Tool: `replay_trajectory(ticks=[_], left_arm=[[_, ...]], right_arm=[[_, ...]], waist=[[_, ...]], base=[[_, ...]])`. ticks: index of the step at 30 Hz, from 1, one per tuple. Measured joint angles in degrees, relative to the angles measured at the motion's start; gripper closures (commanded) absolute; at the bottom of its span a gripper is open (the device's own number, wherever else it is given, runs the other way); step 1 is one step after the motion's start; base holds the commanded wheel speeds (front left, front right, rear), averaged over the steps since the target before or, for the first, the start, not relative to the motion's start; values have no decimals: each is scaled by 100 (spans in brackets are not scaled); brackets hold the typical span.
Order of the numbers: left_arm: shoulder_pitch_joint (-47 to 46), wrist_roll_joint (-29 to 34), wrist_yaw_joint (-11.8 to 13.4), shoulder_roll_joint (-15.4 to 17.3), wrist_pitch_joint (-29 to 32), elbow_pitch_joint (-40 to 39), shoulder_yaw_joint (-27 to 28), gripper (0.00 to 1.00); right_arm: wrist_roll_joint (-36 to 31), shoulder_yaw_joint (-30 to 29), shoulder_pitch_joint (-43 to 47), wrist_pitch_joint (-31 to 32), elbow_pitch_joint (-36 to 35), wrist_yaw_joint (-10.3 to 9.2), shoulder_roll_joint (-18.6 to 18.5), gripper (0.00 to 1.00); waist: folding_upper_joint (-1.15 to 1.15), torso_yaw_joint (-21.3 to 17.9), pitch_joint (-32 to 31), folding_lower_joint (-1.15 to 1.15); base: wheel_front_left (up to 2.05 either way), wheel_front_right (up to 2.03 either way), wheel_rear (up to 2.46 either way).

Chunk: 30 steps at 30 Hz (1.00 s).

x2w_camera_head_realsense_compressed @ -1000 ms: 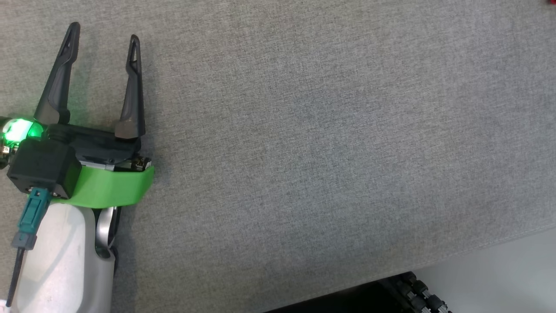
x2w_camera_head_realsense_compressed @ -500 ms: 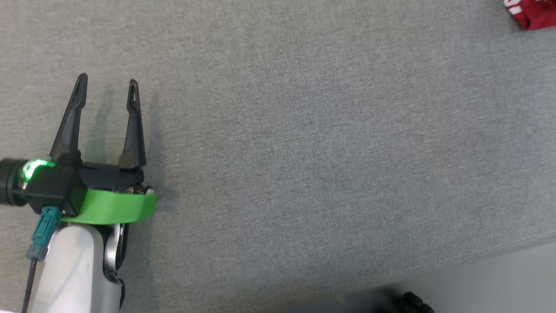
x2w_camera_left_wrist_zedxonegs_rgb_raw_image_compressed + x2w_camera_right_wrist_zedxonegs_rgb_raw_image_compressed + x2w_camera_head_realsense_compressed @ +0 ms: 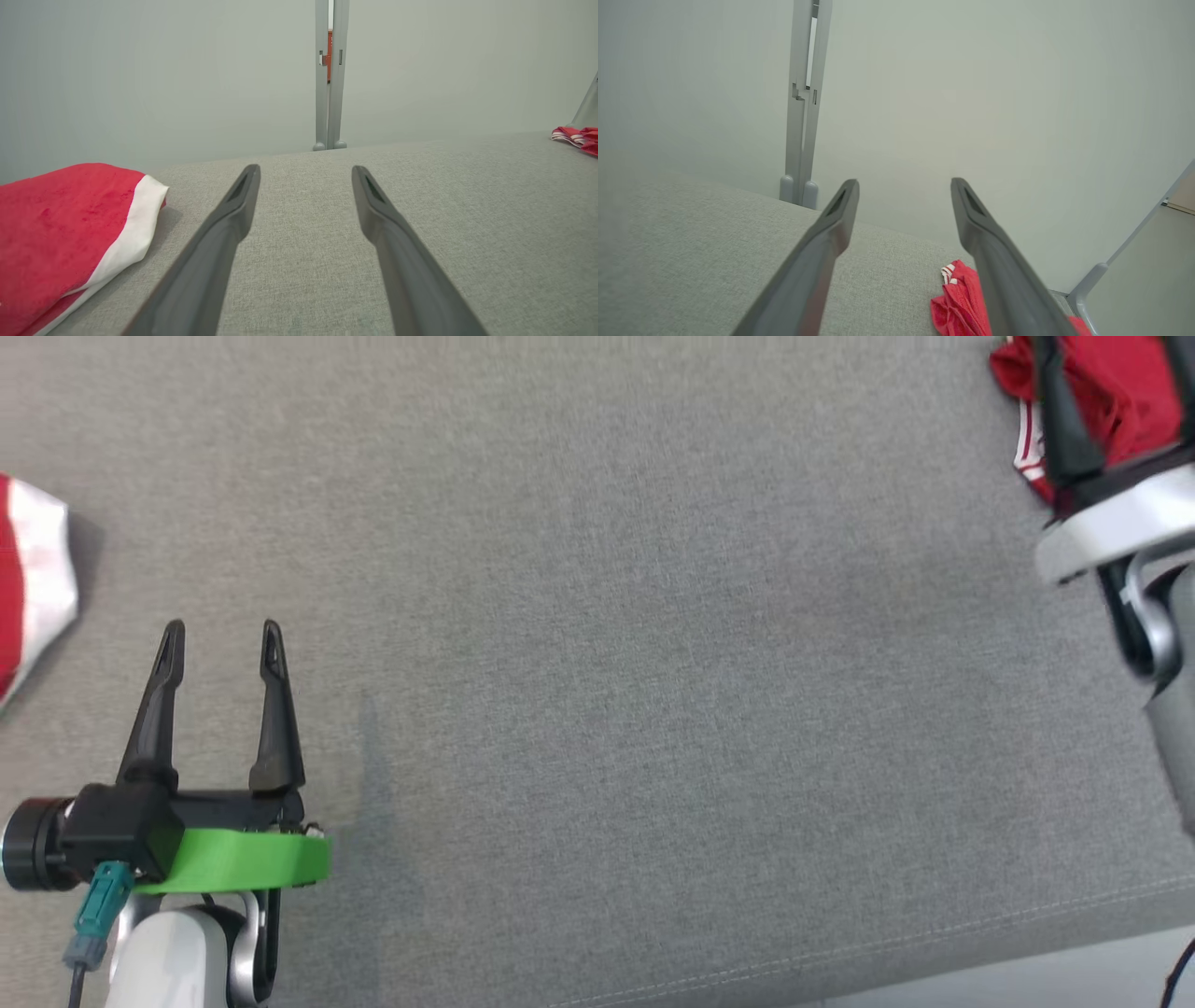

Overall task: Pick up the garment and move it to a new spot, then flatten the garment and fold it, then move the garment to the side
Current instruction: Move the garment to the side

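Grey fabric surface, view shifted: crumpled red garment newly visible upper right; both jaws wide, empty

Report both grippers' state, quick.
Left gripper: open, holding nothing.
Right gripper: open, holding nothing, over the crumpled red garment.

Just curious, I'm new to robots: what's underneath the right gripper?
A crumpled red garment lying on the grey cloth; the right gripper hides part of it.
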Motion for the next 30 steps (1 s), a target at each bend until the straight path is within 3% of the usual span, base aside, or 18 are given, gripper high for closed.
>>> replay_trajectory(ticks=[12,30], left_arm=[[382,-27,-53,-114,-2,120,194,0],[848,-55,-134,-210,-2,537,350,0]], right_arm=[[64,-42,1379,0,-527,0,764,0],[111,-377,3198,0,-947,0,1618,0]], waist=[[0,253,-794,0],[0,272,-1670,0]], base=[[0,0,0],[0,0,0]])
